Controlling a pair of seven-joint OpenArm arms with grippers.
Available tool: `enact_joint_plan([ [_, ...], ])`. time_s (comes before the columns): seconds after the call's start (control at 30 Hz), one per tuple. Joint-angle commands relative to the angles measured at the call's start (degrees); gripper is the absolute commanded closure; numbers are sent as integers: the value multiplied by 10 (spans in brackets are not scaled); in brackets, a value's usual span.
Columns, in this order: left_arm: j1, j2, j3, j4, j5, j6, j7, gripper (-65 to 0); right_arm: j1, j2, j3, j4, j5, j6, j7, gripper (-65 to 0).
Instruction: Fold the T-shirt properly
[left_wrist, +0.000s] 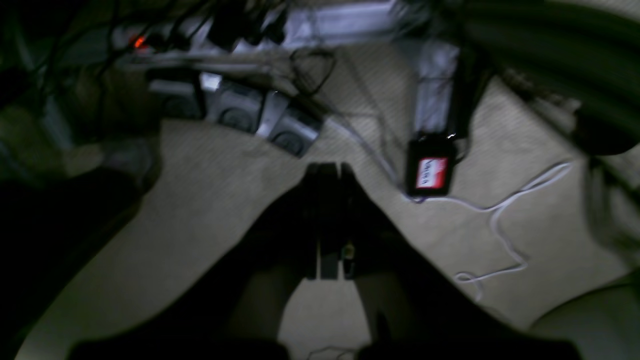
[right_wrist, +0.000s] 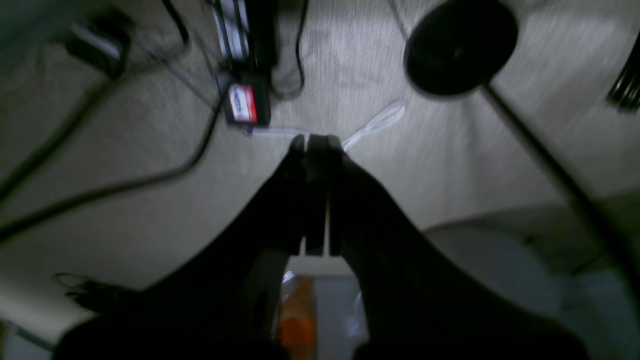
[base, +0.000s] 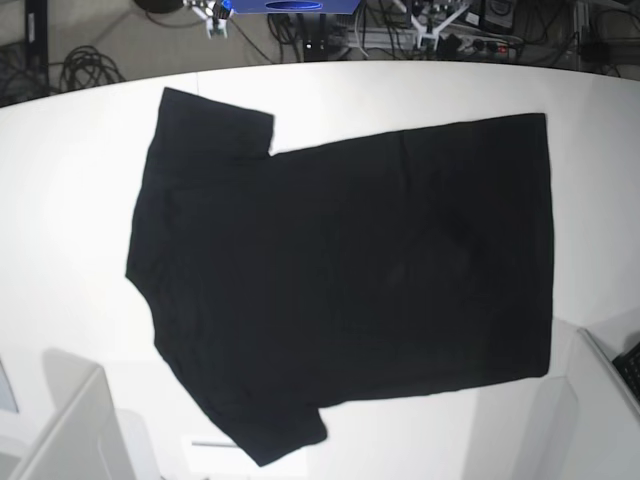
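The T-shirt (base: 350, 280) lies flat, plain black side up, on the white table (base: 70, 200), long axis left-right, neck end left; both grippers (left_wrist: 330, 225) (right_wrist: 316, 195) pinched closed, holding nothing

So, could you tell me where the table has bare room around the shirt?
The T-shirt covers most of the white table. Bare patches: left of the sleeves, a strip along the far edge, and right of the hem. The centre is fully covered.

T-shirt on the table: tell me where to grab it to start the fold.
Probably pinch the T-shirt at its two hem corners on the base view's right edge, coming down from above. It lies flat and spread out, collar end left, so the straight hem can lift evenly.
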Motion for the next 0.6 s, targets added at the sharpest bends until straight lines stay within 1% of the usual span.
enact_joint_plan([
  [0.0,21,0,1,22,0,3,1,0,-17,13,19,21,0,-3,3,0],
  [0.13,100,-4,2,138,1,2,4,0,-98,16,84,149,-1,-2,1,0],
  [0.2,138,-16,2,195,0,2,6,0,-138,16,97,208,-2,-2,0,0],
  [0.3,196,-21,2,278,0,2,6,0,-187,16,100,285,0,-2,0,0],
  [0.33,216,-28,2,306,0,2,6,0,-203,16,100,312,0,-2,-2,0],
  [0.4,253,-39,2,363,0,2,6,0,-230,13,122,363,0,-2,-24,0],
  [0.47,289,-42,2,422,0,2,6,0,-250,9,164,419,0,-2,-47,0],
  [0.57,340,-63,-1,513,-1,2,6,0,-274,-6,212,501,0,-2,-62,0],
])
